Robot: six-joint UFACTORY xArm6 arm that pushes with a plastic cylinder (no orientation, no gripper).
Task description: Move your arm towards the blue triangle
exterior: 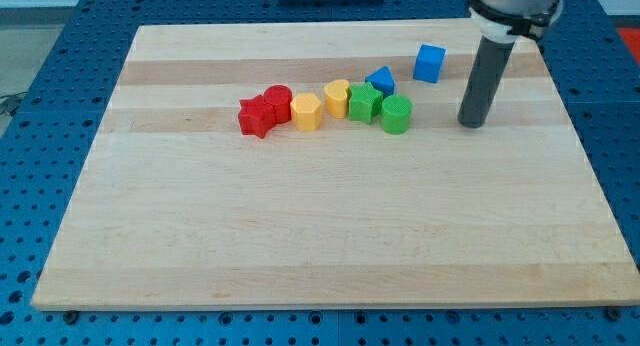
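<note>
blue triangle sits to the view's left of my tip, slightly higher, well apart. blue cube up-left of tip, nearer. green cylinder and green block left of tip. no claw, just a bare rod touching nothing.

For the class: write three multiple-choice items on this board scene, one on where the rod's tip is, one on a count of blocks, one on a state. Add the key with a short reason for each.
1. My tip stands:
A. to the view's right of the blocks
B. among the red blocks
C. at the view's bottom edge

2. Blue blocks on the board:
A. one
B. two
C. three

3. The blue triangle is:
A. touched by my tip
B. apart from my tip
C. off the wooden board

Key: 1 A, the green cylinder lies to its left. 2 B, the triangle and the blue cube. 3 B, bare wood shows between them.
</note>
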